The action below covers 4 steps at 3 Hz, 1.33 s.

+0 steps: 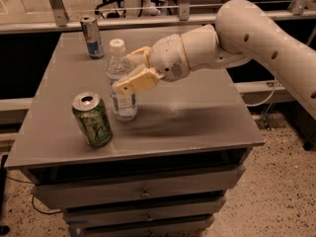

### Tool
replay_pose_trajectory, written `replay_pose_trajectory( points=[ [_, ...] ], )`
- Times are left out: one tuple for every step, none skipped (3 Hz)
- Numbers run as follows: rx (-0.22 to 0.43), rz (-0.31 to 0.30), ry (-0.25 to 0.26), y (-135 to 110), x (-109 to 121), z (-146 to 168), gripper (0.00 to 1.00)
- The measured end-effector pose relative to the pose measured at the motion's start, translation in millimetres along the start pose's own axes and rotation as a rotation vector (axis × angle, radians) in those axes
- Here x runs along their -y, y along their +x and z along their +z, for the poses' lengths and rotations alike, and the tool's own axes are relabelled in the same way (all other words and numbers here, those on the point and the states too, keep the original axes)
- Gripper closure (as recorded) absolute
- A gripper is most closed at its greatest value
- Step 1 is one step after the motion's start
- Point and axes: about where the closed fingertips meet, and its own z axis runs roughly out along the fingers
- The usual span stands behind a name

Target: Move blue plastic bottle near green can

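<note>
The blue plastic bottle stands upright on the grey table, clear with a white cap and a pale label. The green can stands just to its front left, a small gap apart. My gripper reaches in from the right on the white arm. Its tan fingers sit on either side of the bottle's upper body, opening around it. The front finger hides part of the bottle's shoulder.
A slim blue-and-silver can stands at the table's back left corner. The table is a drawer cabinet with its front edge near the green can. A metal rail runs behind it, and speckled floor lies to the right.
</note>
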Motion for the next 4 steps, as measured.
replay_pose_trajectory(
  points=[
    [0.002,-0.010,-0.011,0.6,-1.9,1.2,0.00],
    [0.002,-0.012,-0.013,0.6,-2.1,1.1,0.00],
    [-0.022,-0.022,0.012,2.1,3.2,-12.0,0.00],
    [-0.092,-0.033,0.102,4.7,21.0,-70.0,0.00]
  ],
)
